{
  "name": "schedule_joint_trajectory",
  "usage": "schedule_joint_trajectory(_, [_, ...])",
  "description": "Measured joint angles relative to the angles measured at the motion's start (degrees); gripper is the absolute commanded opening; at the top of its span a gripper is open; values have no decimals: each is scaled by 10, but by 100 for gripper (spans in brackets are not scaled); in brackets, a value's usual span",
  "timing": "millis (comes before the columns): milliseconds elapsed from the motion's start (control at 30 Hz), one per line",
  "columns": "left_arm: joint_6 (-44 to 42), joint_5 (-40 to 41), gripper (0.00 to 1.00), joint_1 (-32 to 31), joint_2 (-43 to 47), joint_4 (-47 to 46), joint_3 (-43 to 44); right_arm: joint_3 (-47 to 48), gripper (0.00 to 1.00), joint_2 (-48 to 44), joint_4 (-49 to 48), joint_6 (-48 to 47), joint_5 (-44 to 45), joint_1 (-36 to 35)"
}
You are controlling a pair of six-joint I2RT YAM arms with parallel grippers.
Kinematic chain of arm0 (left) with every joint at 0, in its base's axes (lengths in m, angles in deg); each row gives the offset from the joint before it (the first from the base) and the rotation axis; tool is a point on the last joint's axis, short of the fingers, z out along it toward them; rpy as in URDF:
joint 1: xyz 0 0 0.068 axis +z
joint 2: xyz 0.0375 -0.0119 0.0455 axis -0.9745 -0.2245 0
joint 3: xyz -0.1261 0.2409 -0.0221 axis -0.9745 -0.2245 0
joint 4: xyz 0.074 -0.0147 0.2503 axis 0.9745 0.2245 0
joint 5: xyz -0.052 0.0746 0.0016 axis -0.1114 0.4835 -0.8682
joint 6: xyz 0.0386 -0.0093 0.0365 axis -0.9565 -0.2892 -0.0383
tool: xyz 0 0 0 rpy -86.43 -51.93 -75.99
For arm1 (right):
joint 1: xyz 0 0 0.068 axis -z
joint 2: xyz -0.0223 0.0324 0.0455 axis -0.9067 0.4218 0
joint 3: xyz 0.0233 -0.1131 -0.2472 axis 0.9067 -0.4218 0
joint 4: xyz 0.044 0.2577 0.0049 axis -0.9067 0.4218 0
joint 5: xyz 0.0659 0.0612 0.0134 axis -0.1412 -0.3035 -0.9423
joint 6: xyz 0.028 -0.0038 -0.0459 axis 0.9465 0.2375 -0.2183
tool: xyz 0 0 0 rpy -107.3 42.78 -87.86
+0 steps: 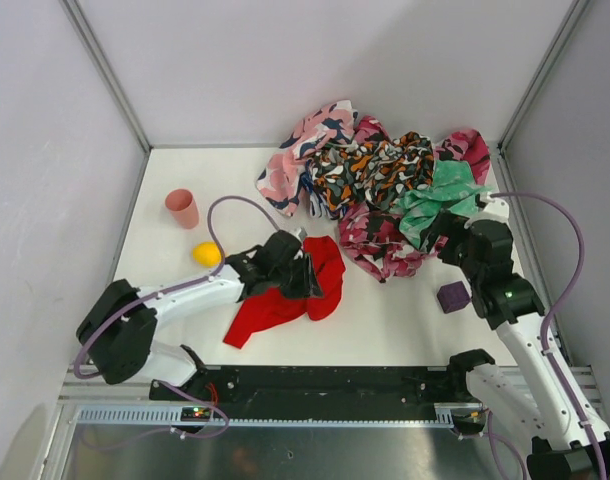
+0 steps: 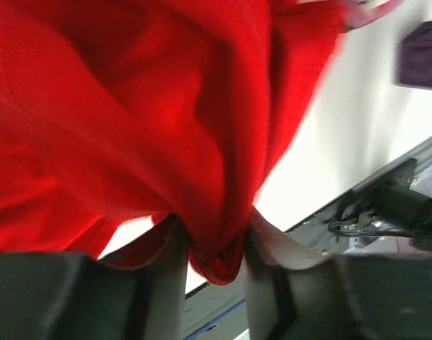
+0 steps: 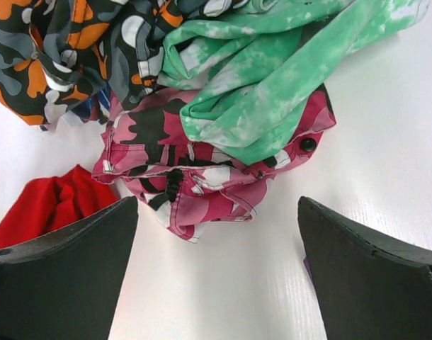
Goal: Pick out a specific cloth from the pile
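Observation:
The plain red cloth lies spread on the white table left of the pile, apart from it. My left gripper is shut on a fold of the red cloth, which fills the left wrist view and bunches between the fingers. The pile holds pink camouflage, orange-black-white camouflage, green-white print and magenta cloths. My right gripper is open and empty, hovering at the pile's right front edge; a corner of the red cloth shows at the left of its view.
A pink cup and a yellow ball stand at the left of the table. A small purple block sits near the right arm. Grey walls close in the table; a metal rail runs along the near edge.

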Motion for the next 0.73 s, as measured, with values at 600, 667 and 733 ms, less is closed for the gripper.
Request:
schedule_joint_trajectory(600, [29, 419, 100, 4, 330, 263, 70, -19, 99, -101, 0, 30, 36, 0])
schedule_joint_trajectory(667, [38, 445, 100, 10, 369, 285, 69, -29, 99, -120, 0, 27, 42, 0])
schedule_joint_trajectory(733, [42, 457, 100, 15, 392, 297, 65, -39, 99, -137, -2, 24, 45, 0])
